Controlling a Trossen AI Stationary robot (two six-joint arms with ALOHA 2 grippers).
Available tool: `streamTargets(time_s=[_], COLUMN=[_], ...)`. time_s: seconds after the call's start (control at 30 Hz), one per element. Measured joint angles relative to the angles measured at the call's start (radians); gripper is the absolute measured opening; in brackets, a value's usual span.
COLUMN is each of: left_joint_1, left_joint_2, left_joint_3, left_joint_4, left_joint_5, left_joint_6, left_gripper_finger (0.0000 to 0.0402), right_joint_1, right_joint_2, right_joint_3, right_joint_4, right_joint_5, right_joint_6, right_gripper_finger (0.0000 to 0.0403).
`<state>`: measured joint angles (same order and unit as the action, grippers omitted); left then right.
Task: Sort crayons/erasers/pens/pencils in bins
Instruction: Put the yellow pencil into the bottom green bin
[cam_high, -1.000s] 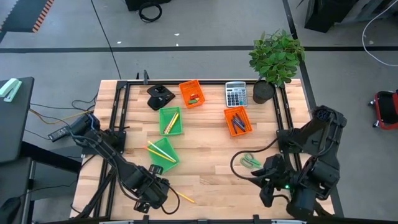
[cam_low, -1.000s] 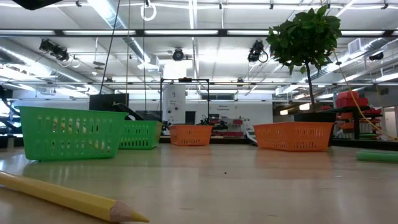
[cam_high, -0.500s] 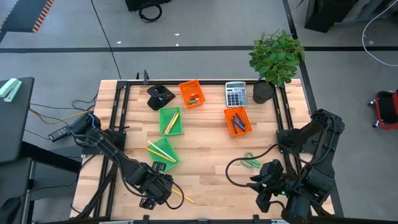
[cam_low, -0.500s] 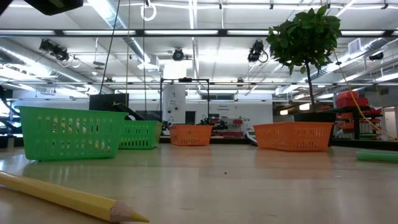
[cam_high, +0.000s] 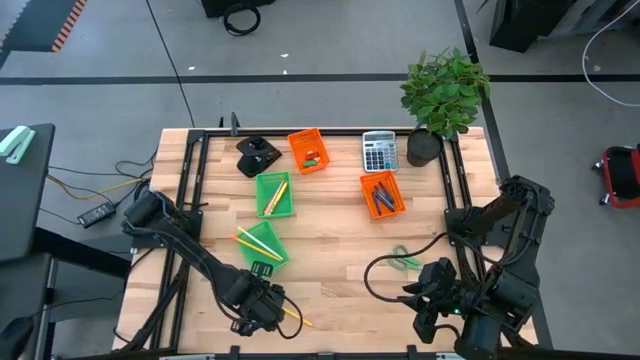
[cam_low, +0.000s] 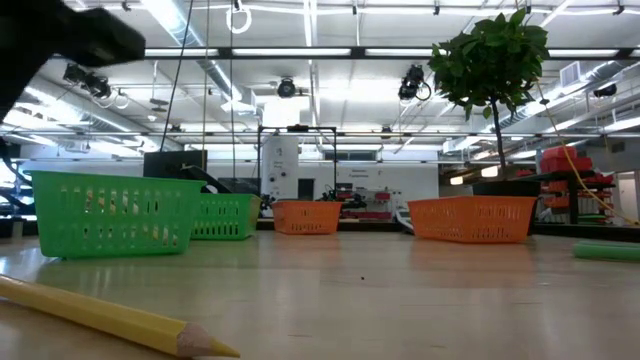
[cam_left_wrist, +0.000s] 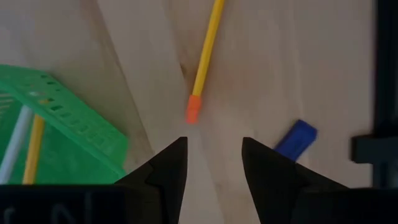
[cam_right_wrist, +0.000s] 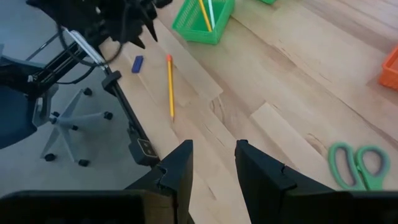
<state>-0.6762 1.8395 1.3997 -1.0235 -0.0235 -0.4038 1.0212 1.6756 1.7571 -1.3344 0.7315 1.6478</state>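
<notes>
A yellow pencil (cam_high: 296, 318) with an orange tip (cam_left_wrist: 194, 111) lies flat on the table near its front edge. It also shows in the low view (cam_low: 110, 318) and the right wrist view (cam_right_wrist: 170, 87). My left gripper (cam_high: 262, 308) is open and empty, and in the left wrist view (cam_left_wrist: 213, 155) the pencil's orange tip is just ahead of its fingertips. A blue eraser (cam_left_wrist: 296, 138) lies beside it. A green bin (cam_high: 264, 243) holding pencils stands close by. My right gripper (cam_right_wrist: 217, 165) is open and empty at the front right (cam_high: 430, 300).
A second green bin (cam_high: 274, 194) and two orange bins (cam_high: 308, 150) (cam_high: 382, 194) stand farther back. Green-handled scissors (cam_high: 403, 260) lie near my right gripper. A grey calculator (cam_high: 378, 152), a potted plant (cam_high: 443, 95) and a black object (cam_high: 257, 155) stand along the far edge.
My left gripper has gone toward the table's right edge along the front, closer to the pencil, and its arm now shows at the low view's upper left. My right arm has drawn back a little toward the near edge. The pencil has stayed put.
</notes>
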Motion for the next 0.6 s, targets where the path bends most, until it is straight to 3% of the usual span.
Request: streamTargets(time_s=[0.4,0.6], left_joint_1=[0.006,0.006], left_joint_2=[0.107,0.146], left_joint_3=[0.000,0.000], left_joint_4=[0.008,0.026], left_joint_5=[-0.001,0.000], left_joint_6=[-0.029,0.033], left_gripper_finger=[0.0163,0.0162], right_joint_1=[0.005,0.005], right_joint_2=[0.000,0.000], right_joint_3=[0.000,0.000], right_joint_4=[-0.001,-0.001], right_joint_5=[0.000,-0.008], right_joint_6=[-0.002,-0.002], right_gripper_finger=[0.0127,0.0127])
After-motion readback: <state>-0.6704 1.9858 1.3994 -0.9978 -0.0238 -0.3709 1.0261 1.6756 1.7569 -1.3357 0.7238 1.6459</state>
